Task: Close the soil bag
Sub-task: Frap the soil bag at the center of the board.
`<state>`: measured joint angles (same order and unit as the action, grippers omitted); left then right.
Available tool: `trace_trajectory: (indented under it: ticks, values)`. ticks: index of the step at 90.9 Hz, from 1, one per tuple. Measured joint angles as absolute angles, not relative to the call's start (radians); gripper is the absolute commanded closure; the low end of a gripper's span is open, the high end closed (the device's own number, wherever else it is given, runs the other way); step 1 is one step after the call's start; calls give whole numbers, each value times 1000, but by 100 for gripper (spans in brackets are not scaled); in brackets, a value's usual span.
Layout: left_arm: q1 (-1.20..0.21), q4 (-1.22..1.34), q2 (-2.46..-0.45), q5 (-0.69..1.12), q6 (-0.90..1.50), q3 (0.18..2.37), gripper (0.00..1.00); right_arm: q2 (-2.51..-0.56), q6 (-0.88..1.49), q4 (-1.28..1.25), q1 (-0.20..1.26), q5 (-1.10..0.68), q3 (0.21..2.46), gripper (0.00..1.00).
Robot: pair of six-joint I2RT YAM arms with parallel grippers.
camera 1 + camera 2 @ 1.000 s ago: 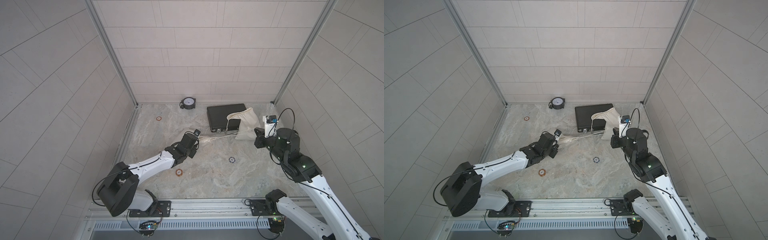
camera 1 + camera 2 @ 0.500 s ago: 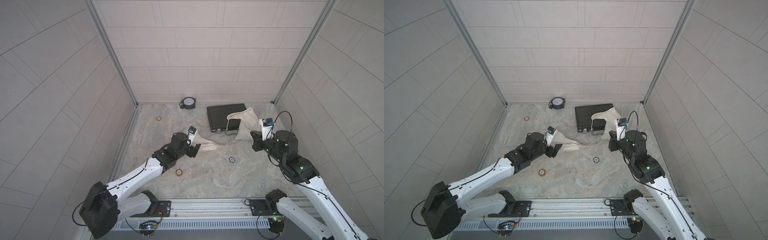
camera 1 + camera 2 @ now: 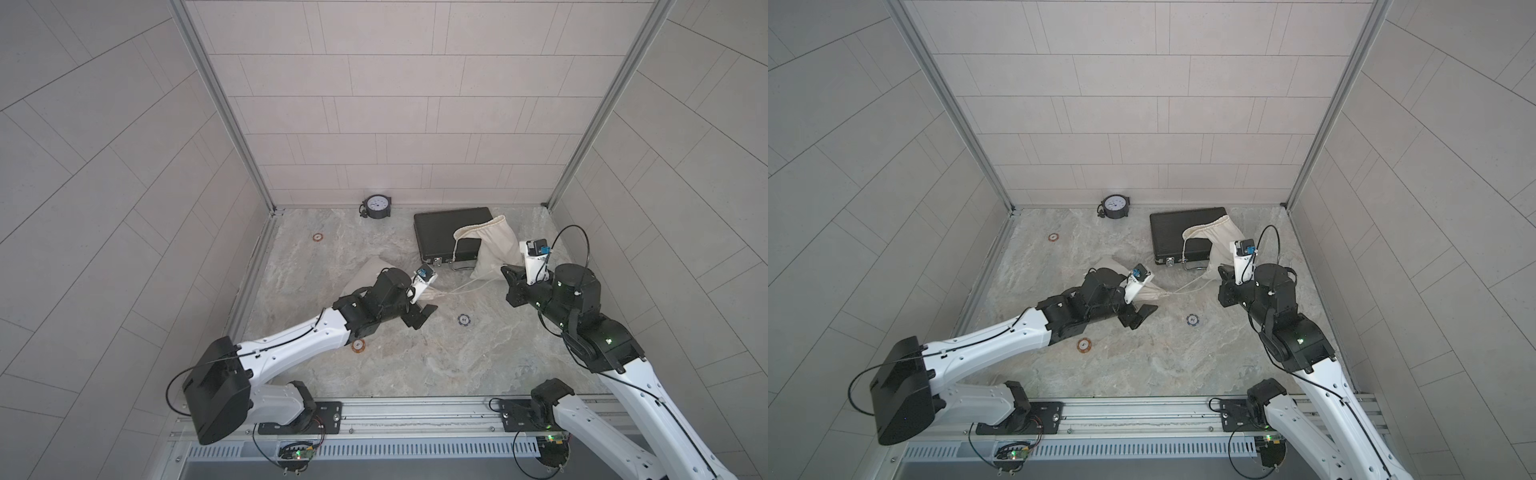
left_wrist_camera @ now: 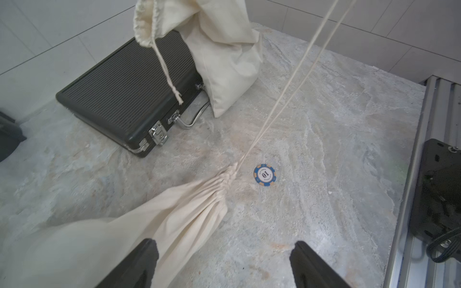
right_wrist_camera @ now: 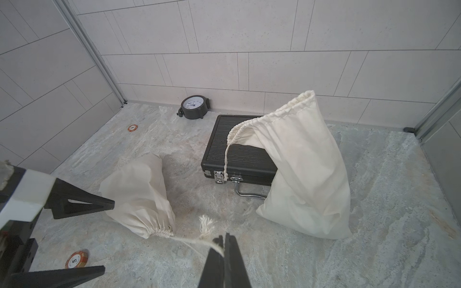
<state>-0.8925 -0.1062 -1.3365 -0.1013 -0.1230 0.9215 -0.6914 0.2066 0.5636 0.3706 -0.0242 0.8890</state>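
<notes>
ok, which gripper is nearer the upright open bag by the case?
Right. The right gripper, fingers shut on the drawstring, sits close by the base of the upright bag; the left gripper, open, is farther off, over the lying cinched bag.

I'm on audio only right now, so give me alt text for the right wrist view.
The right tool, shut, pinches the drawstring of a cinched cloth bag lying on the stone floor. The left tool, open, sits beside that bag; behind, a second open bag leans on a black case.
</notes>
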Motion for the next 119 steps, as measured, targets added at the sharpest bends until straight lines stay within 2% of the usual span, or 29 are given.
trace_trajectory:
  ticks: [38, 64, 85, 119]
  values:
    - [-897, -123, -1501, -155, -142, 1085, 17, -699, 228, 562, 371, -46, 909, 100]
    - [-873, -141, -1444, -188, -177, 1052, 14, -840, 262, 539, 371, -41, 973, 100]
    - [-794, -125, -1390, -120, -161, 1009, 14, -859, 300, 509, 371, -73, 971, 100]
    - [-802, -90, -1431, 11, -149, 1009, 14, -856, 231, 538, 371, -133, 974, 100]
